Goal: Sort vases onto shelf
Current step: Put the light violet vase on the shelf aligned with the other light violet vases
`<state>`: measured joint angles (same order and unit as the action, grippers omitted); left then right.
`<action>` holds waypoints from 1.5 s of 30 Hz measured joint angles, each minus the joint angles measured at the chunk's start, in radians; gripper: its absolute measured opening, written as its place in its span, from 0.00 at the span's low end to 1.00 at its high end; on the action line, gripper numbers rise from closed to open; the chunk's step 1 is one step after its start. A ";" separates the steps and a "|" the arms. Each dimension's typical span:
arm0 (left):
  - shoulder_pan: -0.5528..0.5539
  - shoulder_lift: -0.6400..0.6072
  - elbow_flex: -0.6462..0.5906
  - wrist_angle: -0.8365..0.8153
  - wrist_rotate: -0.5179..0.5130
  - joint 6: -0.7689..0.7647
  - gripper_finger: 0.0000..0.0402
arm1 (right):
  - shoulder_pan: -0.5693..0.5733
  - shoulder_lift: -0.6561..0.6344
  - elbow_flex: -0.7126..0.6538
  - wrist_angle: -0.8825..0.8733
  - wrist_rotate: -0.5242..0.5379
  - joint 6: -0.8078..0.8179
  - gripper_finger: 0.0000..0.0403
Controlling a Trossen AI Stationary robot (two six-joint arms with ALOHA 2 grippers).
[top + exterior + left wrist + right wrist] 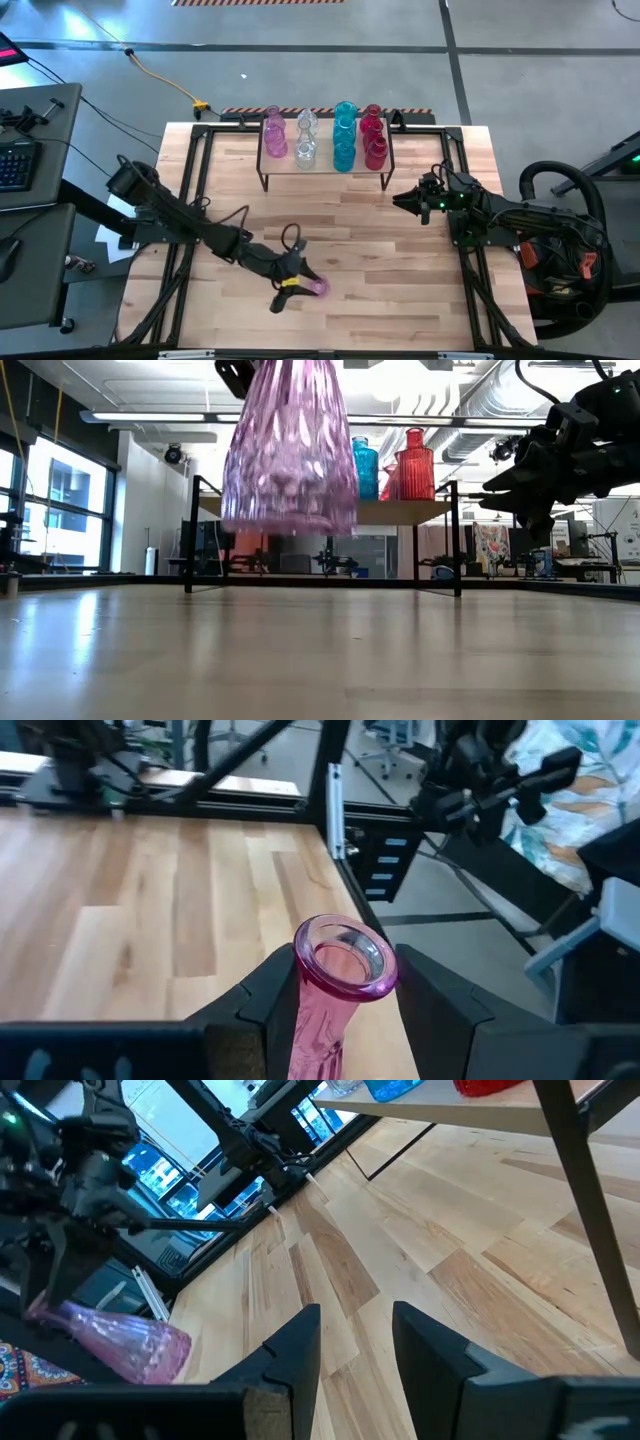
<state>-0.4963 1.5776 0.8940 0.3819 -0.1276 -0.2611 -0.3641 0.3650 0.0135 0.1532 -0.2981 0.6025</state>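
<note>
My left gripper (303,277) is over the near middle of the table, shut on a pink translucent vase (318,287). The low view shows that vase (290,445) large and close. The shelf (325,168), a light-wood board on black legs, stands at the far middle. On it stand pink (275,135), clear (306,140), teal (345,135) and red (374,138) vases. My right gripper (405,200) hovers open, right of the shelf's near right leg, touching nothing. My left gripper pinches the pink vase by its neck (322,1020), just below the flared rim (345,955), between its two fingers (268,1005). The bulbous body hangs beyond the fingers. The vase is lifted clear of the table, wide bottom (290,525) downward.
Black frame rails (190,200) run along the table's left and right sides. A desk with a keyboard (15,165) stands beyond the left edge. A yellow cable (165,80) lies on the floor behind. Bare wooden tabletop (380,260) lies between the shelf and the near edge.
</note>
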 joint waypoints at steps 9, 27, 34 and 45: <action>0.013 -0.163 0.000 -0.174 -0.106 -0.001 0.34 | 0.000 0.000 0.000 0.000 0.000 0.000 0.27; 0.123 -0.450 0.000 -0.486 -0.299 -0.052 0.34 | 0.000 0.000 0.000 0.000 0.000 0.000 0.27; 0.215 -0.549 0.000 -0.562 -0.349 -0.051 0.34 | 0.000 0.000 0.000 0.000 0.000 0.000 0.27; 0.387 -0.644 0.000 -0.628 -0.362 -0.051 0.34 | 0.000 0.000 0.000 0.000 0.000 0.000 0.27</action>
<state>-0.1096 0.9339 0.8940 -0.2456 -0.4896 -0.3122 -0.3641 0.3650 0.0135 0.1532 -0.2978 0.6025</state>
